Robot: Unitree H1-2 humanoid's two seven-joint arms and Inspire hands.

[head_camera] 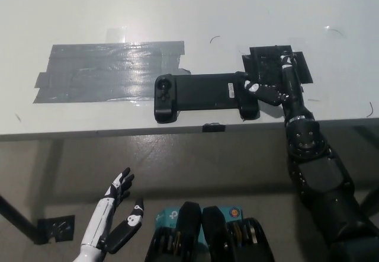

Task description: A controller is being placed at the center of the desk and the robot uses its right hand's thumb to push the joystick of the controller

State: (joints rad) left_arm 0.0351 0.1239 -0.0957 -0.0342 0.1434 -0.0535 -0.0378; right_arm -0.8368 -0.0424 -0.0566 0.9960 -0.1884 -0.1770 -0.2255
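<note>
A black controller (198,94) lies flat near the front edge of the white desk (189,13), long side left to right. My black right hand (278,87) rests at its right end, fingers stretched up over a black tape patch (269,66). Its thumb lies across the controller's right grip, where the joystick is hidden beneath it. My white left hand (112,223) hangs open below the desk at the lower left, holding nothing.
A broad strip of grey tape (100,71) covers the desk left of the controller. A small black clip (214,128) sits on the desk's front edge. A teal box (172,217) lies on the floor below.
</note>
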